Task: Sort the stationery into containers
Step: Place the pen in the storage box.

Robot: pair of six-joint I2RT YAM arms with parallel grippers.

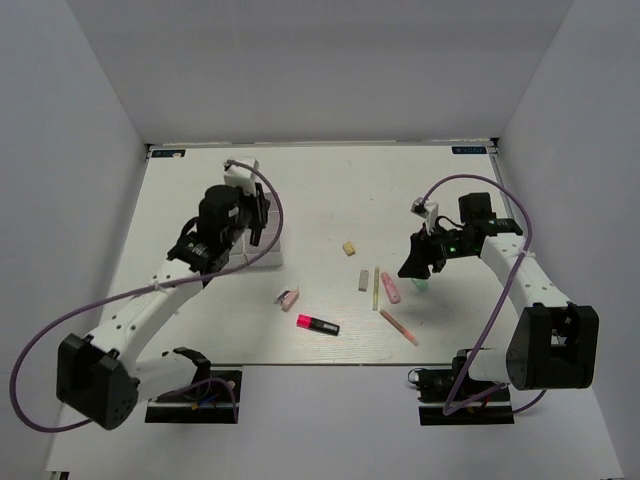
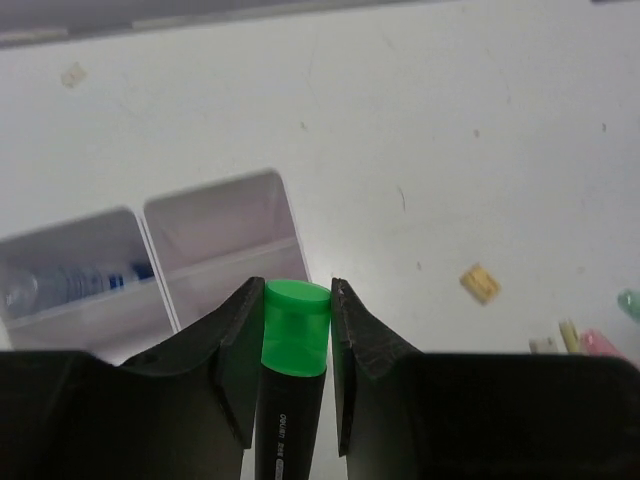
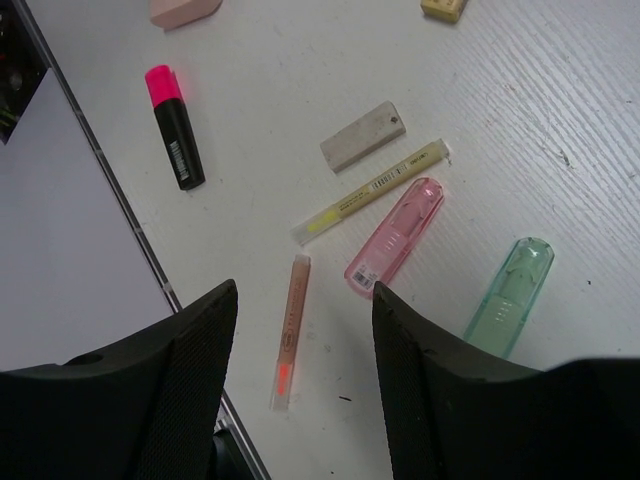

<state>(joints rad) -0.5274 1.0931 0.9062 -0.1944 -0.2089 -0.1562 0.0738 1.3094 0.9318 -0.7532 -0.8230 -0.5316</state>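
Green cap, black barrel: the green highlighter (image 2: 296,325) is clamped in my left gripper (image 2: 295,300), cap end held between the fingertips. That gripper hangs over the tray (image 2: 148,255). I can't tell which compartment it is lined up with. The wrist view shows two compartments, and the blue-capped bottle (image 2: 70,285) lies on its side in the one further from the cap.

My right gripper (image 3: 302,295) is well right of the tray, above the table (image 1: 330,190), jaws apart with nothing between them.

Loose stationery, all flat on the table and outside the tray:
- pink eraser (image 1: 289,297): just off the tray's near right corner
- pink highlighter (image 3: 172,125): a bit further out the same way, near-right of the tray
- beige eraser (image 1: 349,248): right of the tray, apart from it
- grey eraser (image 3: 362,136), yellowish pencil (image 3: 372,190), pink translucent piece (image 3: 395,236): side by side in a cluster, well right of the tray; the pencil and the pink piece almost touch
- pinkish pencil (image 3: 290,330): well right of the tray, nearer the table's front edge than the cluster
- green translucent piece (image 3: 508,298): furthest from the tray, under the right gripper
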